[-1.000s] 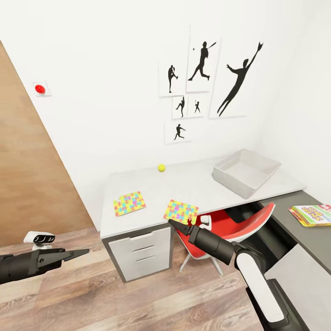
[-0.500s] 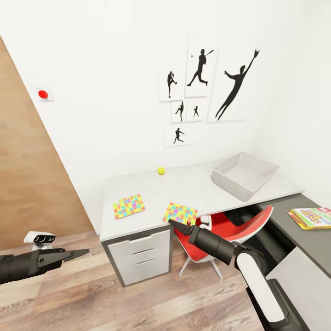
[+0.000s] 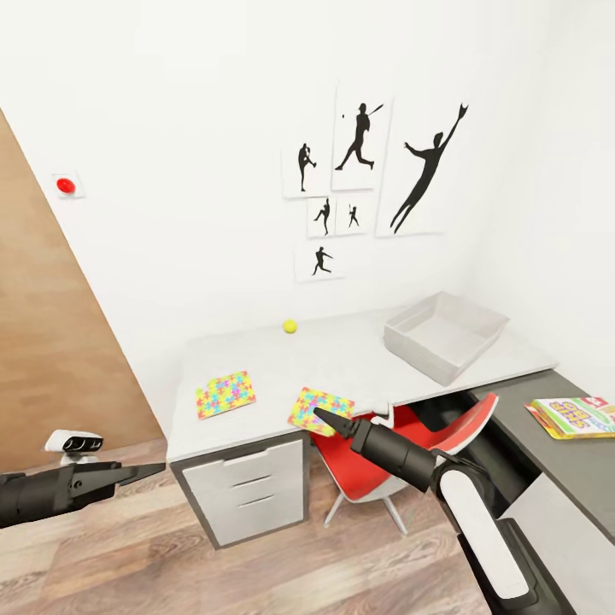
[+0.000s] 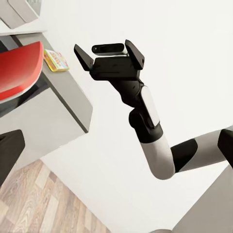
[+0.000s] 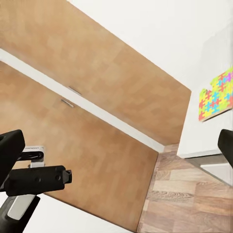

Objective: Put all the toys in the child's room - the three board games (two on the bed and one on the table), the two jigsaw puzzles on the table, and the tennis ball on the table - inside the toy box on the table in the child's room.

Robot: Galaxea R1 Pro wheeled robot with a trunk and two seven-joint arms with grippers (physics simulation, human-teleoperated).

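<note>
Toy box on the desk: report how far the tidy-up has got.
Nothing looks done: the toy box appears empty. Nothing is in hand: the left gripper and the right gripper hold nothing. On the table two jigsaw puzzles and the tennis ball still lie outside the box, as does one board game on the darker desk. The bed games are out of view.

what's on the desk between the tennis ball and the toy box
Nothing: in the head view the table top is bare between the tennis ball and the toy box.
</note>
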